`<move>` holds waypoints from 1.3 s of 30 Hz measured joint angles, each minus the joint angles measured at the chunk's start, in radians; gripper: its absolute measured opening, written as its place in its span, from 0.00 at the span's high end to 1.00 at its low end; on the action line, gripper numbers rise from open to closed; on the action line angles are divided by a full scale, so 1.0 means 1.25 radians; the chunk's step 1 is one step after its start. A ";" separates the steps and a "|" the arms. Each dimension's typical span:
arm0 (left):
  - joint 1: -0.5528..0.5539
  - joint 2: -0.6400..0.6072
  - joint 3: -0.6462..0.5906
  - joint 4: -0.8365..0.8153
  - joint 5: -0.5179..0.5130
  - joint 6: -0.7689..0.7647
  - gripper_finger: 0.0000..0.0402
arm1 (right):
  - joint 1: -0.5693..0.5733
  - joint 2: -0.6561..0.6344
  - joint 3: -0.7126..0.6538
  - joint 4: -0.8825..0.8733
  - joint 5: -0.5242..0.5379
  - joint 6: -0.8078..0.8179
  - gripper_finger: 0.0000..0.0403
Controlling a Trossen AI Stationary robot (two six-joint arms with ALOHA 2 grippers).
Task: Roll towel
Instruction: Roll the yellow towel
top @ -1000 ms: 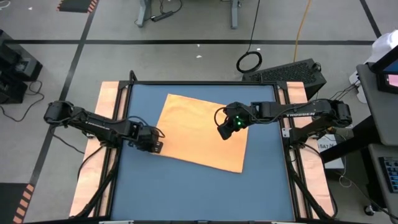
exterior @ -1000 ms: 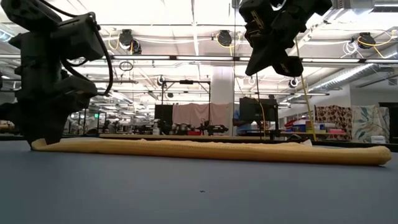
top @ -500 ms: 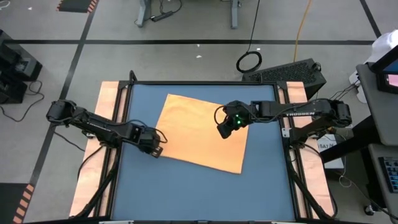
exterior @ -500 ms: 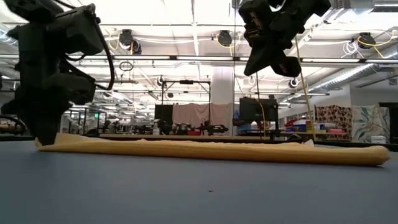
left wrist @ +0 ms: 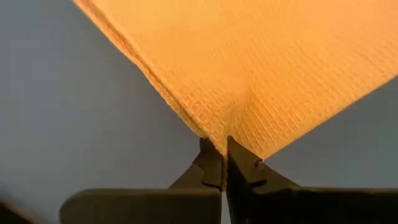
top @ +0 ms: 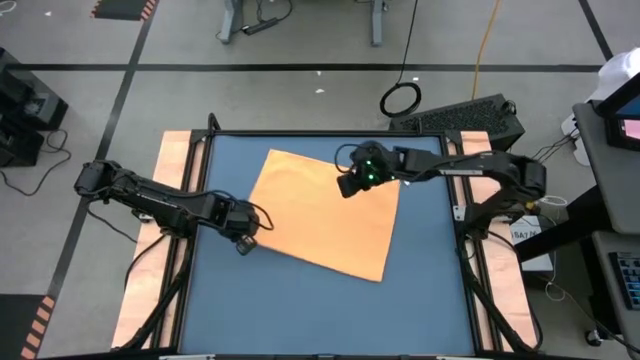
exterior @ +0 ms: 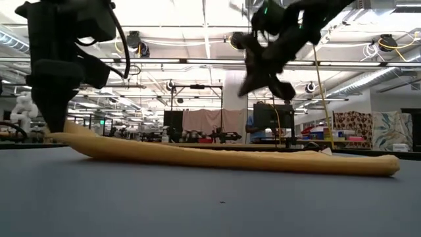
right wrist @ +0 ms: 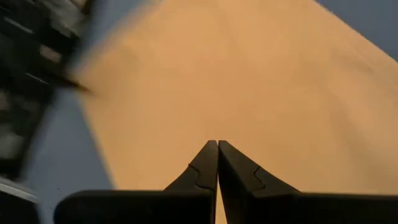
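The orange-yellow towel (top: 325,210) lies spread flat on the blue table (top: 300,310), set a little askew. Its near-left corner (exterior: 69,135) is raised off the surface. My left gripper (top: 245,241) stands at that corner, pointing down and shut on it. My right gripper (top: 349,185) hovers above the towel's far part with its fingers shut and nothing between them. In the right wrist view the towel (right wrist: 249,81) fills the picture beyond that gripper (right wrist: 217,147). In the low view my right gripper (exterior: 263,76) hangs well above the cloth. My left gripper pinches the towel's near-left corner (left wrist: 222,132) between its two fingers (left wrist: 210,167), coming from above and pointing down. One layer or several, I cannot tell. The corner is lifted clear of the table, and the cloth slopes down from it to the part lying flat (exterior: 263,161).
Wooden boards (top: 175,160) and dark frame rails run along the table's left and right sides. Bare blue surface lies between the towel and the near edge (top: 320,325). A black case (top: 470,115) sits on the floor beyond the far right corner.
My left gripper has risen and turned about its own axis with the towel's near-left corner, which now stands lifted off the table while the rest stays flat. My right gripper has moved over the towel toward the table's far edge and a little left.
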 joint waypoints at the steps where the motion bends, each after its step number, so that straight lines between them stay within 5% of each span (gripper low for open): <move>1: 0.000 0.000 0.000 -0.003 -0.001 0.004 1.00 | -0.011 0.008 0.000 -0.040 -0.010 -0.017 0.99; 7: 0.000 -0.001 0.000 0.000 -0.033 0.028 1.00 | -0.025 0.023 0.000 -0.248 -0.002 -0.180 0.99; 11: 0.015 -0.001 0.000 -0.001 -0.073 0.062 1.00 | 0.006 0.028 -0.035 -0.257 0.053 -0.187 0.99; 23: 0.119 -0.001 0.001 -0.001 -0.080 0.198 1.00 | 0.119 0.028 -0.209 -0.159 0.078 0.133 0.99; 39: 0.335 -0.001 0.001 0.154 -0.125 0.488 1.00 | 0.440 0.028 -0.218 -0.041 0.106 0.608 0.99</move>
